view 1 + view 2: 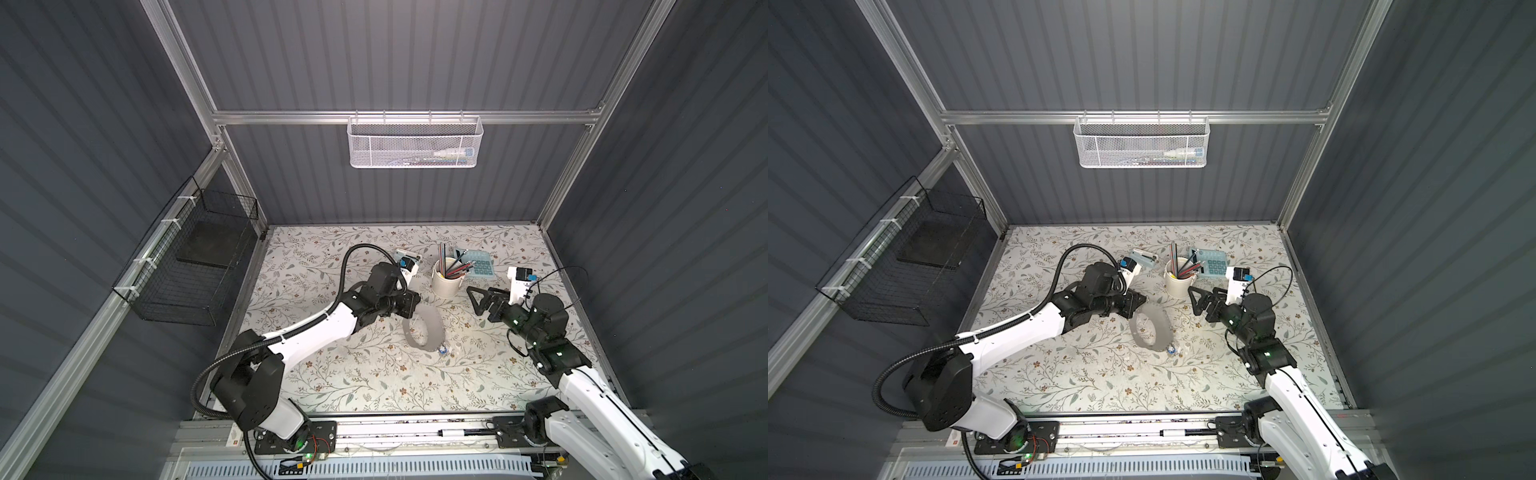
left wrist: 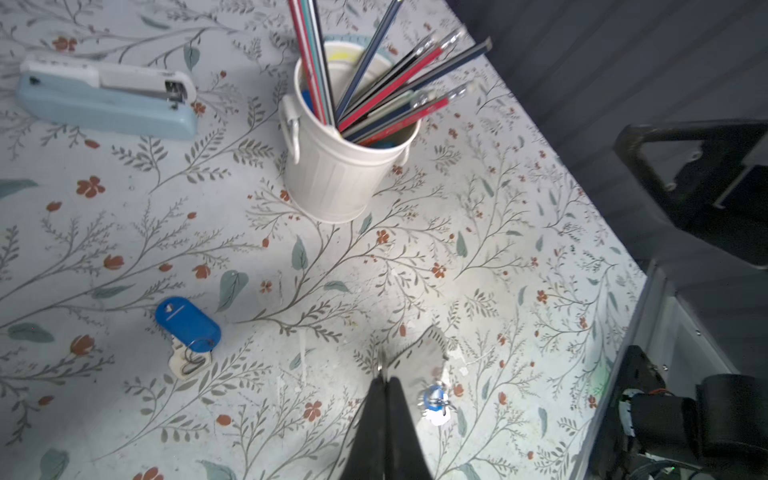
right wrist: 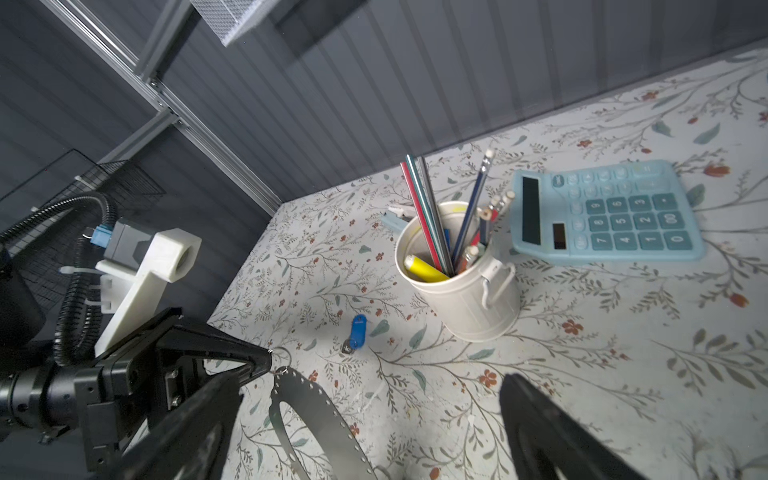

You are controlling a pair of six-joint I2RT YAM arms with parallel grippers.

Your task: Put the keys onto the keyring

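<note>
Keyring (image 1: 435,328) pinched by left end effector (image 3: 266,365); right (image 3: 374,384) open; wrist views reveal hidden key (image 2: 188,324)

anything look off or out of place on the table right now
The keyring hangs tilted rather than flat, pinched at one end by the left gripper, its other end in the air with a blue-tagged key on it. The second key lies loose near the pencil cup.

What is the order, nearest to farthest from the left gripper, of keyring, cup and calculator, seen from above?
1. keyring: pinched in the left gripper, mid-table.
2. cup: behind it, to the right.
3. calculator: back right, beyond the cup.
</note>
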